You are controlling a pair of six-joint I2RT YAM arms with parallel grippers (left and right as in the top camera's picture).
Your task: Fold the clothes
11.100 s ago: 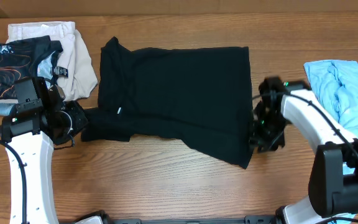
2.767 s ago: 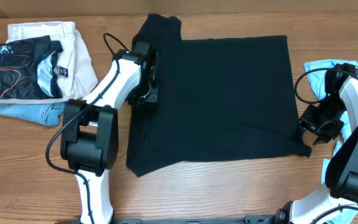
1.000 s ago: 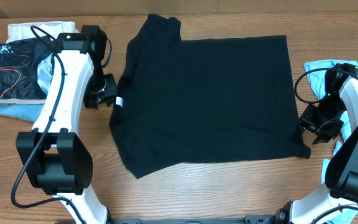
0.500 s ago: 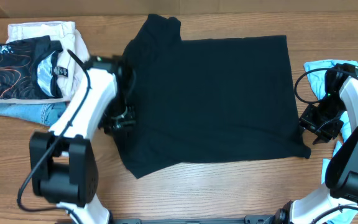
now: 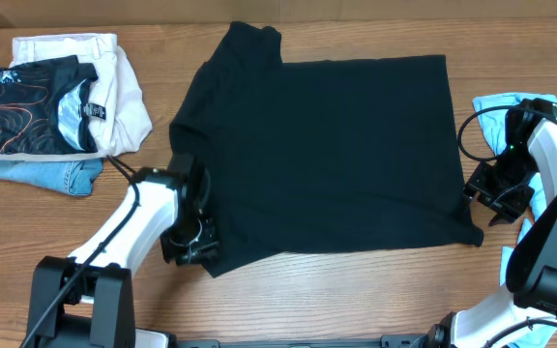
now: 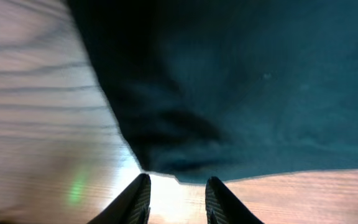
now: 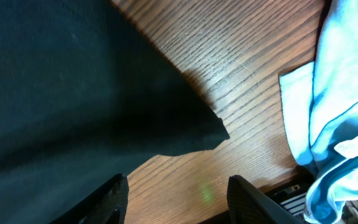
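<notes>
Wooden table point(image 5: 356, 290), black garment point(image 5: 327, 145) flat, left end effector point(image 6: 178, 182), right end effector point(image 7: 177, 182) apart at its near corners

A large plain black soft-fabric garment point(image 5: 327, 155) is lying spread flat on the wooden counter point(image 5: 356, 300), reaching from the left fingers point(image 5: 193, 253) across to the right fingers point(image 5: 494, 205). A crumpled light blue garment point(image 5: 520, 111) is lying just beyond the right fingers.

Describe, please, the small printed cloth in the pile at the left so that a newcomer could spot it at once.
On the wooden table, look left of the big black garment spread across it. There the printed cloth lies atop a white piece and a blue piece. It alone is black with pale grey line print.
</notes>
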